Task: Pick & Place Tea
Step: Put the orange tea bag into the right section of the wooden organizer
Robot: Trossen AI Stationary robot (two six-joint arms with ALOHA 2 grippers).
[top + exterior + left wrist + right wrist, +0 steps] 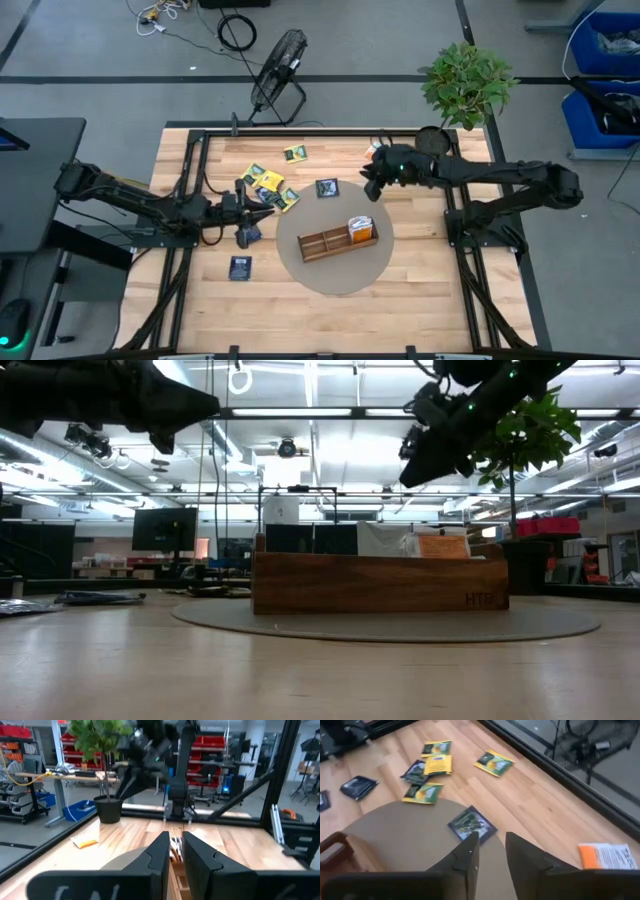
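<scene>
Tea sachets lie flat on the far left part of the table: yellow-and-green ones (268, 182) (437, 764), dark ones (240, 267), and one dark sachet (327, 187) (471, 824) on the round mat's edge. An orange-and-white sachet (607, 856) lies near the far edge. More orange sachets (360, 230) stand in the wooden tray's (322, 244) (380, 582) right compartment. My right gripper (368, 188) (492, 850) hovers above and beside the dark mat-edge sachet, fingers slightly apart and empty. My left gripper (268, 212) (175, 852) is raised left of the mat, pointing at the tray, with a narrow gap and nothing in it.
The tray sits on a round grey mat (340, 278) at the table's middle. A potted plant (432, 138) stands at the far right corner, behind my right arm. A black frame (190, 160) borders the table. Bare wood lies near the front edge.
</scene>
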